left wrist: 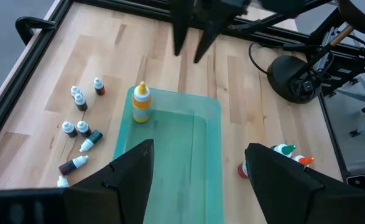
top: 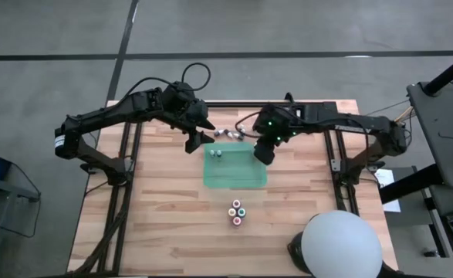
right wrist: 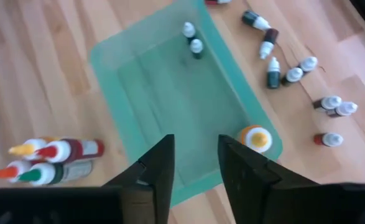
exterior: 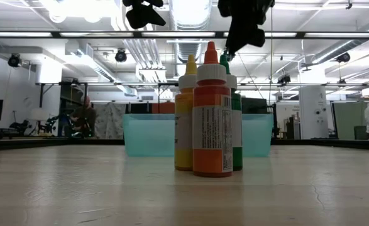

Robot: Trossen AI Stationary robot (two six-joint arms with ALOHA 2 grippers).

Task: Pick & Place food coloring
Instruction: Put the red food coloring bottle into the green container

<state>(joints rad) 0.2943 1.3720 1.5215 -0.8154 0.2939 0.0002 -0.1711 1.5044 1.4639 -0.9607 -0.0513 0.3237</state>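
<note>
Tabletop (top: 164, 232) seen from above: pale wood planks, w/ a flat green tray (top: 234, 167) near the middle. Left gripper (top: 194, 139) hangs just off the tray's far left corner, right gripper (top: 263, 151) over its far right edge. Two tiny bottles (top: 218, 153) stand inside the tray near the left gripper. More small ones lie just beyond the tray's far edge, between the arms. Cluster of four taller bottles (top: 237, 211) stands on the near side, apart from the tray. White round object (top: 340, 245) at the near right corner.

Low view: orange bottle (exterior: 212, 113) in front, yellow and green ones touching behind it, tray wall further back. Both grippers dark at the top; can't tell jaw state here.

Left wrist view: left gripper's fingers (left wrist: 129, 171) spread wide, released, nothing between them, tray below. Yellow-orange dropper bottle (left wrist: 141, 102) upright in a tray corner. Scatter of tiny food coloring bottles (left wrist: 81, 127) on the wood beside the tray, some upright, some on their sides.

Right wrist view: right gripper's fingers (right wrist: 159, 167) fairly close together w/ a gap, empty, above the tray. Dropper bottle top shows just beside one finger, not touching as far as I can tell.
</note>
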